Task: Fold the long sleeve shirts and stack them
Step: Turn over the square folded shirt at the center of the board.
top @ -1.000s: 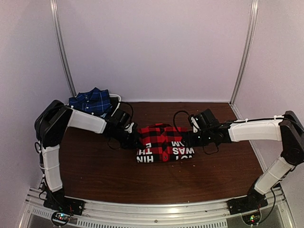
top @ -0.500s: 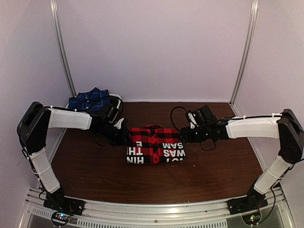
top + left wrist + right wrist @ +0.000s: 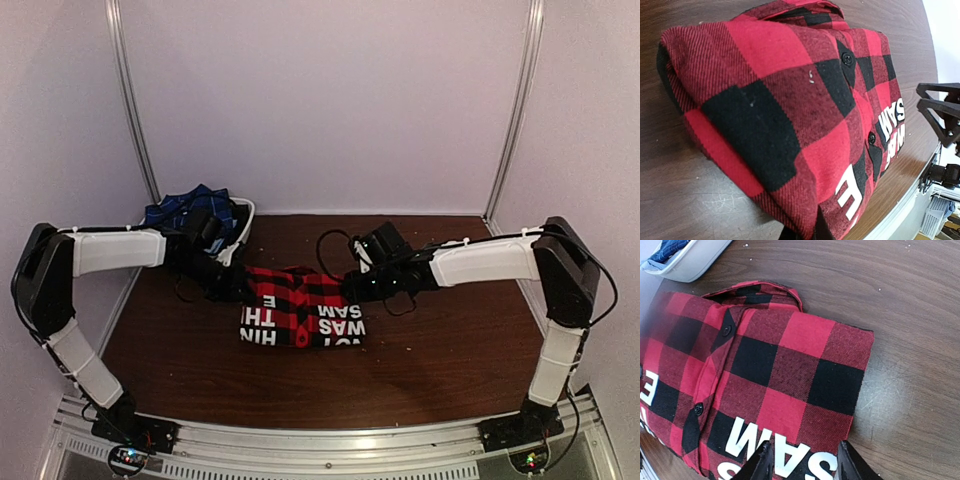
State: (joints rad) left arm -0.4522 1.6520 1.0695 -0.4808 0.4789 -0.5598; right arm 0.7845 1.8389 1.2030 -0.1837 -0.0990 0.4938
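The red-and-black checked shirt point(image 3: 300, 308) lies folded on the brown table, its white block letters at the near edge. It fills the left wrist view point(image 3: 790, 100) and shows in the right wrist view point(image 3: 765, 375). My left gripper point(image 3: 237, 285) is at its left edge, shut on a fold of the cloth point(image 3: 805, 232). My right gripper point(image 3: 350, 285) is at its right end, with the fingers spread over the lettered part point(image 3: 805, 465). The navy blue shirt point(image 3: 187, 212) lies in a white bin point(image 3: 245, 212) at the back left.
The white bin's rim point(image 3: 695, 260) is just beyond the red shirt's far corner. Pale walls close the back and both sides. A metal rail runs along the near table edge point(image 3: 320, 440).
Both grippers and the red shirt have moved left across the table, towards the bin, over the last second. The shirt stays folded.
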